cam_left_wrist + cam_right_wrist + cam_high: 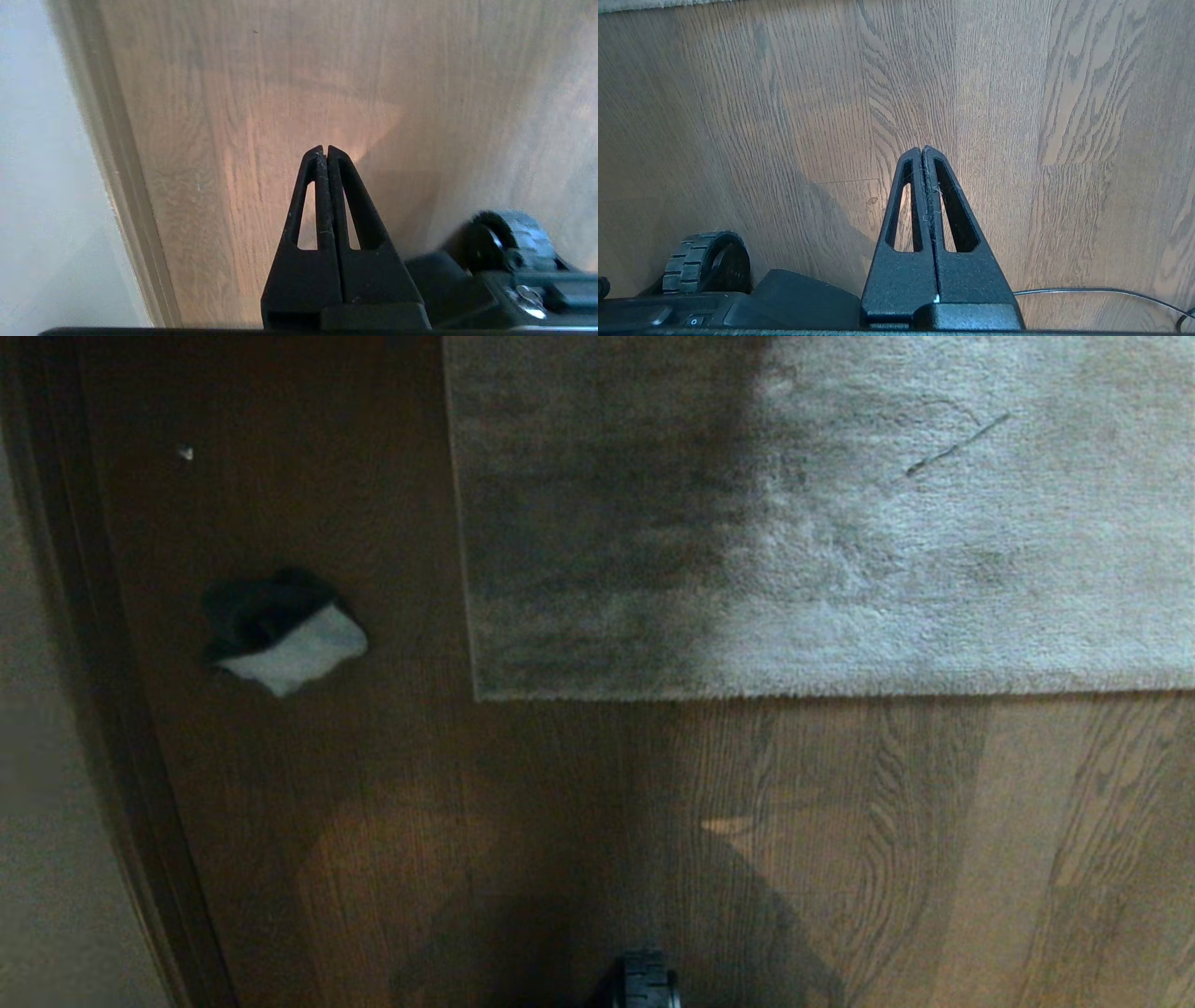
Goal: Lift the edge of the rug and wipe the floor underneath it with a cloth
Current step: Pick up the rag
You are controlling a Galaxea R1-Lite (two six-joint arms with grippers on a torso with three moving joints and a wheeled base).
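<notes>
One rug, one cloth, two grippers, nothing grabbed.

Head view: rug [822,513] flat on floor [560,821], long edge running left-right, corner at left; cloth [280,630] well left of it.
Left wrist: left gripper [325,148] clenched empty over bare planks by baseboard [126,186].
Right wrist: right gripper [922,149] same, rug edge far ahead.

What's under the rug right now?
The rug lies flat on the floor, its edge not lifted, so whatever is beneath stays covered. The cloth sits beside it, apart.
</notes>
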